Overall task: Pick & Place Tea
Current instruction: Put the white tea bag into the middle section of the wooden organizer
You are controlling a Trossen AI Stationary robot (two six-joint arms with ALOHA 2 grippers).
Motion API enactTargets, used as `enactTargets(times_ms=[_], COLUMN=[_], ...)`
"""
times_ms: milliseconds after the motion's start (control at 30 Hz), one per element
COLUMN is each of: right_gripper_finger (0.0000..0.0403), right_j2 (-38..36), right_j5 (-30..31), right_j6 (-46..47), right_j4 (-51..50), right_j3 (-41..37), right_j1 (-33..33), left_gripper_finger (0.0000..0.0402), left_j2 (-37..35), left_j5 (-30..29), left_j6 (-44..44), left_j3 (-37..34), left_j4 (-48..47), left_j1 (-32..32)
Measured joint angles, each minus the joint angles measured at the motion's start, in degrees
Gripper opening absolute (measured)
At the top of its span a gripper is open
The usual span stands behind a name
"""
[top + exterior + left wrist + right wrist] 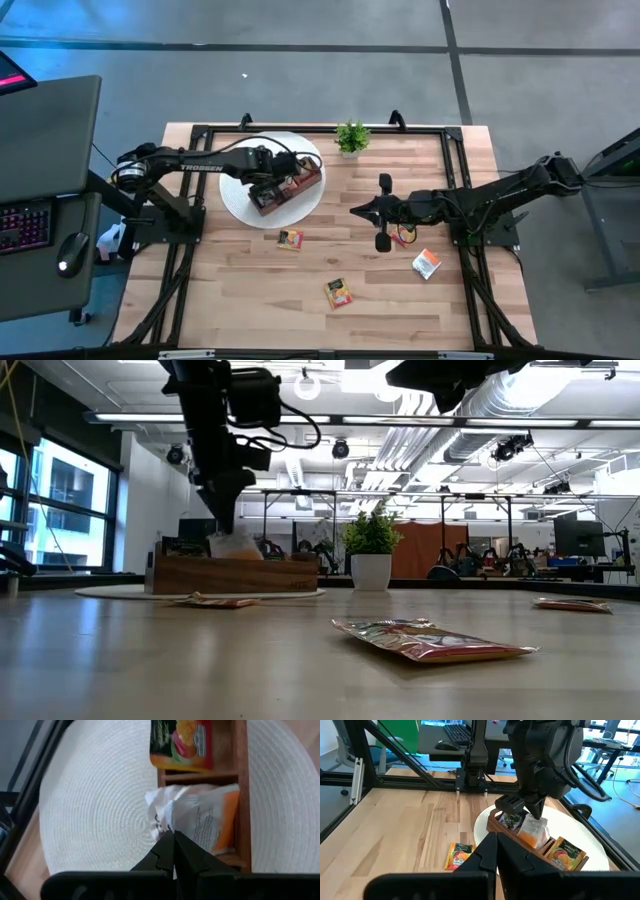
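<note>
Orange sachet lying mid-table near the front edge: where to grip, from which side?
The sachet lies flat and alone on the table, slightly puffed in the low view. Best guess: come straight down and pinch across a sealed edge, which is thin enough to catch. Right gripper is shut and nearer.

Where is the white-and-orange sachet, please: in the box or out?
In: the sachet sits in a box compartment, pinched by the shut left fingers.
</note>
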Motion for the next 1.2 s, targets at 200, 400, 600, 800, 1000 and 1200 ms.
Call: enactTargets(times_ms=[200,400,600,800,1000,1200], right_gripper_finger=[0.0010,0.0011,0.0012,0.0012,0.0013,0.0044], right_j2=[0.0,0.0,0.0,-0.1,-0.2,0.3], right_j5=[0.0,0.0,-0.1,-4.7,-0.1,-7.1], right_j6=[0.0,0.0,0.0,0.5,2.3,18.8], right_j4=[0.0,0.0,0.0,-1.8,-22.3,-39.4], right_j3=[0.0,0.0,0.0,0.0,2.8,3.0], right_j1=[0.0,0.0,0.0,0.6,4.2,4.3], left_gripper_finger=[0.0002,0.0051,0.0115,0.0128,0.0128,0.0128], left_j2=[0.4,1.1,1.1,-0.8,-4.6,-11.5], left_j5=[0.4,0.4,4.4,10.9,10.9,8.4], left_j6=[0.0,0.9,1.2,1.8,14.1,17.3], left_j3=[0.0,0.0,0.0,4.2,6.5,5.6], left_j4=[-0.5,0.7,4.4,3.1,5.6,6.9], left_j1=[0.0,0.0,-0.4,-1.3,-4.0,-4.7])
